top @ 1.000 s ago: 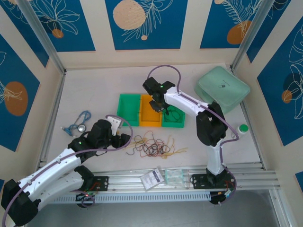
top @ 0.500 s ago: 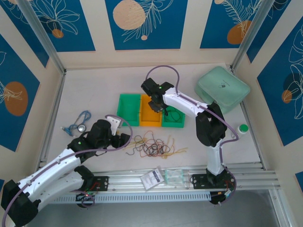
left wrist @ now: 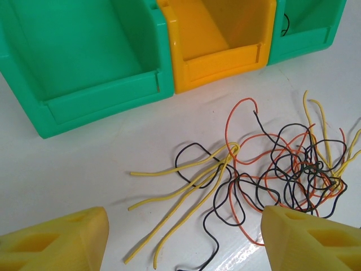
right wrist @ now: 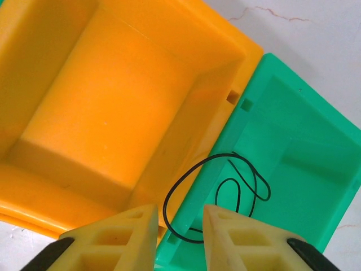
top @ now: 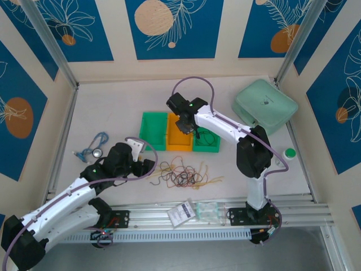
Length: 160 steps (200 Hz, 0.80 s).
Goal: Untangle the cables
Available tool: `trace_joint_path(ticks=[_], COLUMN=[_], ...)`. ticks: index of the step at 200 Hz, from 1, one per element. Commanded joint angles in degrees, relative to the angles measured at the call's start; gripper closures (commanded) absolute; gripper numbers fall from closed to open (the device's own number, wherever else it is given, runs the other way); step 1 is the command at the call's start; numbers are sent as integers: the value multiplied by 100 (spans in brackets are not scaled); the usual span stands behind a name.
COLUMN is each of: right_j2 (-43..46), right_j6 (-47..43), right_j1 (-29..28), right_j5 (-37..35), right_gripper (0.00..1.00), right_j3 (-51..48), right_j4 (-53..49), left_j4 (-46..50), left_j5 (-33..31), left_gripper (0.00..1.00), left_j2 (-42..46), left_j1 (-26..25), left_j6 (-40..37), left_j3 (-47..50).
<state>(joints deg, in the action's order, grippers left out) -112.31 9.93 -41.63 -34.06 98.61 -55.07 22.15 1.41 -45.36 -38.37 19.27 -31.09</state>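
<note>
Tech 1: Right claw [right wrist: 179, 215] is now hanging further left than a second ago, moving from over the right green bin [right wrist: 304, 141] toward the wall that bin shares with the orange bin [right wrist: 84, 113]. Left arm is keeping its earlier position.

Tech 2: Right claw condition?

Tech 1: Fingers are standing narrowly apart and gripping nothing. A black cable [right wrist: 248, 165] is lying looped in the right green bin directly below. Its near bend is showing through the gap between the fingers, and its left bend is showing against the shared wall.

Tech 2: Left claw condition?

Tech 1: Left claw [left wrist: 185, 219] is standing wide, gripping nothing, and hovering low over the counter [left wrist: 84, 152]. The remaining cables [left wrist: 293, 169] are lying on the counter just ahead of it, still tangled. Black and red strands are knotting together toward the right finger, and yellow strands [left wrist: 186, 186] are fanning out toward the left.

Tech 2: Beyond the tangle?

Tech 1: The left green bin [left wrist: 84, 51], orange bin and right green bin are sitting side by side in one row, with their walls touching.
</note>
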Motion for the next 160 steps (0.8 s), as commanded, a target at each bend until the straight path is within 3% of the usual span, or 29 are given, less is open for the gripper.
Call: trace_joint_path(ticks=[1,129,160], right_j2=[-255,-629,-618], right_j6=[173,289,294], right_j1=[13,146,155], right_j5=[97,9,-35], right_gripper=[71,73,79], right_j3=[252,534,530], right_j4=[-273,-559,-550], left_j4=[166,208,186], left_j5=[20,-18,-3], left_gripper=[29,28,28], left_j2=[135,268,280], left_j1=[84,106,117], left_j6=[68,60,70], left_j3=[36,138,156])
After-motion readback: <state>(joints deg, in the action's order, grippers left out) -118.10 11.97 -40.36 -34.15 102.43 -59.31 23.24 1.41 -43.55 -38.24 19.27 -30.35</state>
